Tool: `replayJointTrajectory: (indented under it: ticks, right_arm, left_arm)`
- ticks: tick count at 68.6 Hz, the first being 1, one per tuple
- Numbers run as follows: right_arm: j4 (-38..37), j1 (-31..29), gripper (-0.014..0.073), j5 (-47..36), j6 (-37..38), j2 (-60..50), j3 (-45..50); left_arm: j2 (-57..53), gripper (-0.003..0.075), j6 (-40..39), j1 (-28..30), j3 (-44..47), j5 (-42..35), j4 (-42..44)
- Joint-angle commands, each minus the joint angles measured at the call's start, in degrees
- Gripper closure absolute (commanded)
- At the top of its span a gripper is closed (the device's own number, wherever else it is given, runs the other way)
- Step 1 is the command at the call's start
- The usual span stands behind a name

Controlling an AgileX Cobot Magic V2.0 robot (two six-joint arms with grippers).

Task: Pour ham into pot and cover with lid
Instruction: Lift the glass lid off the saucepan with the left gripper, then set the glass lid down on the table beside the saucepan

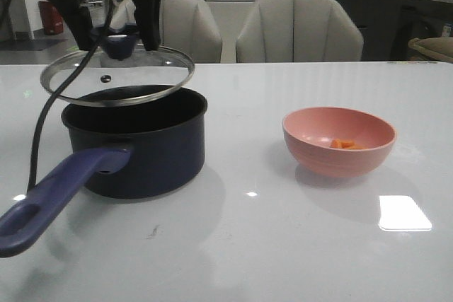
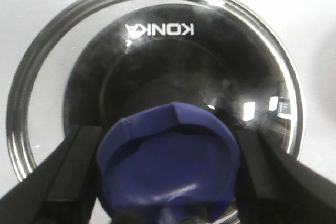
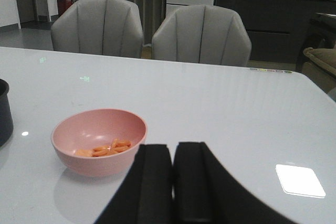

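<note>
The dark navy pot [image 1: 152, 146] stands at the left of the table, its purple-blue handle [image 1: 53, 199] pointing toward the front. Just above it hangs the clear glass lid [image 1: 78, 76], slightly tilted and offset to the left of the pot's rim. My left gripper [image 1: 117, 33] is shut on the lid's blue knob [image 2: 168, 161], one black finger [image 2: 73, 174] on each side. Through the glass [image 2: 157, 51] the pot's dark inside shows. Small orange ham pieces [image 3: 107, 149] lie in the pink bowl [image 3: 100, 135] at the right. My right gripper [image 3: 173, 182] is shut and empty, near the bowl.
Two grey chairs [image 1: 297, 30] stand behind the table's far edge. A black cable [image 1: 39, 132] hangs from the left arm beside the pot. The pot's wall [image 3: 4, 111] shows at the edge of the right wrist view.
</note>
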Motion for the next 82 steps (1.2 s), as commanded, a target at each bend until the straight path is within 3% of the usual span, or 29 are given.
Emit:
replayJointTrajectory:
  ticks: [1,11,35,58,72,82]
  right_arm:
    - [-0.36,-0.46,0.0432,-4.93,0.00,-1.20,-0.32]
    - [-0.36,-0.46,0.0432,-4.93,0.00,-1.20,-0.32]
    - [-0.36,-0.46,0.0432,-4.93,0.00,-1.20,-0.32]
    - [-0.36,-0.46,0.0432,-4.93,0.00,-1.20,-0.32]
    - [-0.36,-0.46,0.0432,-4.93,0.00,-1.20,-0.32]
    - [-0.36,-0.46,0.0432,-4.93,0.00,-1.20,-0.32]
  left_arm:
    - [-4.98,0.0403,2.57,1.75,-2.04,-0.61,1.04]
    - [-6.03,0.0403,7.50,5.53,-1.92,3.04,0.28]
    - [-10.88,0.0408,15.78,16.58,3.62,2.12,0.64]
    - [-13.04,0.0408,21.04,27.85,19.46,-6.16,-1.31]
    - [-13.04,0.0408,23.86,30.97,31.44,-18.13,-6.36]
    - [-11.53,0.0406,28.37,31.59,35.36,-20.96,-8.03]
